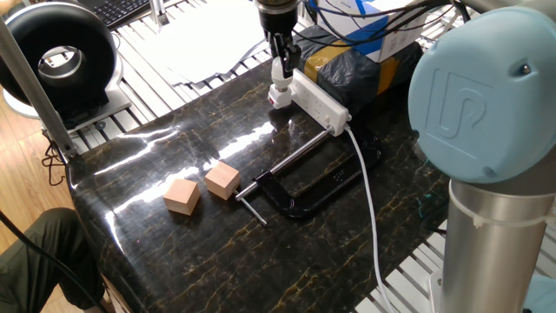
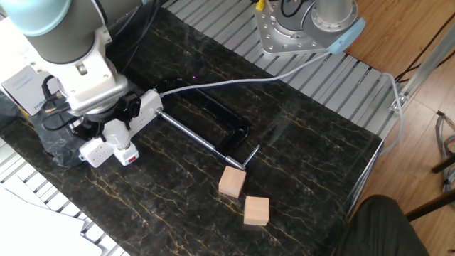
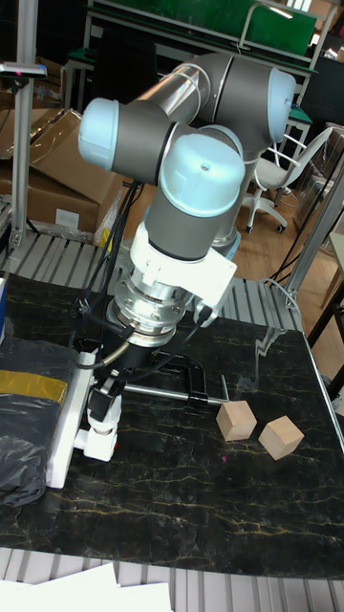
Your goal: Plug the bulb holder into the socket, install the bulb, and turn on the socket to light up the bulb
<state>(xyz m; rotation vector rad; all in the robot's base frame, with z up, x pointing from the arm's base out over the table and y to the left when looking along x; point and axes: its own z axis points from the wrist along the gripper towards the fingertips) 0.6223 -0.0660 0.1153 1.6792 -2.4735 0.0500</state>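
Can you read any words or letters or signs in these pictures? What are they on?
"UR" logo, raised in the blue cap of the robot arm's joint, in one fixed view.
Printed label on the white box behind the socket: too small to read.
Print on the box beyond the table: blurred, not readable.
Nothing else can be read.
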